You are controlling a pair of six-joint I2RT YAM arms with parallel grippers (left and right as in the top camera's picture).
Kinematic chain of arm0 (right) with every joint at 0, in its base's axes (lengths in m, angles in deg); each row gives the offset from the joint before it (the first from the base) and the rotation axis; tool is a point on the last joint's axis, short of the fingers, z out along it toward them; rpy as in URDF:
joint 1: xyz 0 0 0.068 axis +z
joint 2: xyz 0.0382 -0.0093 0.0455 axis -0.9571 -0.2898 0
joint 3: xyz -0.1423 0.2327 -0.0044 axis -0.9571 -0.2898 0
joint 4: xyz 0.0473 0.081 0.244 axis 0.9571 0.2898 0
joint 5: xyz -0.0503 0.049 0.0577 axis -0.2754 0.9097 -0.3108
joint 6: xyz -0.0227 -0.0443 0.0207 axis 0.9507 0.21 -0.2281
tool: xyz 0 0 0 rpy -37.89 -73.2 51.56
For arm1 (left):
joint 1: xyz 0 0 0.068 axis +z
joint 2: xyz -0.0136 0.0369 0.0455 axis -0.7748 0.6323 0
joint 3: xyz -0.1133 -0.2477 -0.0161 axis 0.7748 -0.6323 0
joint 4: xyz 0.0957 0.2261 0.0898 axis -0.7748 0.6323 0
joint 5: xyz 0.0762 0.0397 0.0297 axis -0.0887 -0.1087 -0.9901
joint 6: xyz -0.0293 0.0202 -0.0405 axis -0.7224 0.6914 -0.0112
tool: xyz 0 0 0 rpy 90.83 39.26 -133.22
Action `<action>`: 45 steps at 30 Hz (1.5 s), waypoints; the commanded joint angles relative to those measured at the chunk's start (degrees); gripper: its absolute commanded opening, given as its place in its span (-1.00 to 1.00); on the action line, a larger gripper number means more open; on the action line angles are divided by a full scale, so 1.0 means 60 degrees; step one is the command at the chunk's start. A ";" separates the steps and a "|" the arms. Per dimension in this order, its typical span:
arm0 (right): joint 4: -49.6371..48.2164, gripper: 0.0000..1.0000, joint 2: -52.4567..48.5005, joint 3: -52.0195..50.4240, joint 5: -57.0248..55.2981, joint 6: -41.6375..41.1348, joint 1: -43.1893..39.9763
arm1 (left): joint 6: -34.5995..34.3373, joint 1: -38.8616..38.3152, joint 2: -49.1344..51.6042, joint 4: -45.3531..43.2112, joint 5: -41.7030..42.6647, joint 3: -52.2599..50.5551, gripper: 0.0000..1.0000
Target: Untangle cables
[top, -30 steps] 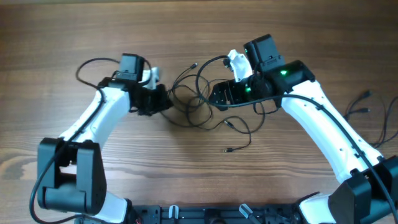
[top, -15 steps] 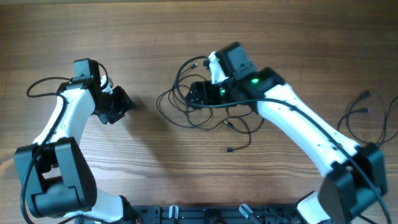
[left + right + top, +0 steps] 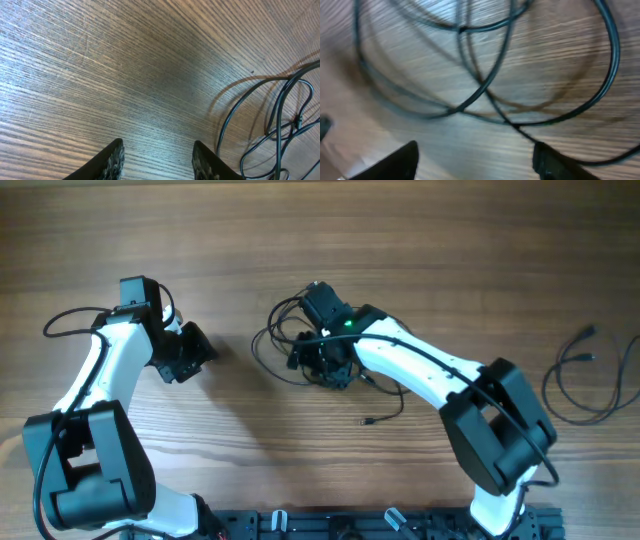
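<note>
A wooden table (image 3: 300,240) carries a tangle of thin black cables (image 3: 262,352) at its middle. Well apart, at the right edge, lies a loose cord (image 3: 548,385), perhaps two.

White arms (image 3: 100,367) carry black joints, a black left pincer (image 3: 157,150), one green light (image 3: 348,326).

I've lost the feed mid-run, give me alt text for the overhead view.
The right fingers are open above a tangle of thin black cables at the middle of the wooden table. The left fingers are open over bare wood left of the tangle, apart from it. Another loose cable lies near the right edge.
</note>
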 commanded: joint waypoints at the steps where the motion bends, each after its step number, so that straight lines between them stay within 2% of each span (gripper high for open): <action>1: -0.0317 0.42 -0.0390 -0.0055 -0.0368 -0.1490 0.0007 | -0.0025 -0.0011 -0.0153 0.0044 -0.0084 0.0026 -0.11; 17: -0.1501 0.24 -0.0441 -0.0055 -0.0357 -0.2867 0.0015 | -0.0025 -0.0011 -0.0153 0.0117 -0.0084 0.0026 -0.19; 22: -0.1869 0.24 -0.0441 -0.0055 -0.0401 -0.3071 0.0004 | -0.0022 -0.0029 -0.0153 0.0117 -0.0087 0.0026 -0.20; 25: -0.2674 0.34 -0.0441 -0.0055 -0.0372 -0.2871 -0.0007 | -0.0022 -0.0055 -0.0153 0.0117 -0.0087 0.0026 -0.21; 28: -0.3038 0.35 -0.0441 -0.0055 -0.0368 -0.2798 -0.0025 | -0.0022 -0.0098 -0.0153 0.0117 -0.0087 0.0026 -0.20; 35: -0.2452 0.25 -0.0441 -0.0055 -0.0619 -0.2827 -0.0029 | -0.0022 -0.0117 -0.0153 0.0109 -0.0091 0.0026 -0.20; 40: -0.1373 0.25 -0.0441 -0.0055 -0.1628 -0.2823 -0.0033 | -0.0022 -0.0117 -0.0153 0.0109 -0.0087 0.0026 -0.21; 45: -0.1144 0.25 -0.0441 -0.0055 -0.2091 -0.2823 -0.0106 | -0.0022 -0.0117 -0.0153 0.0113 -0.0091 0.0026 -0.21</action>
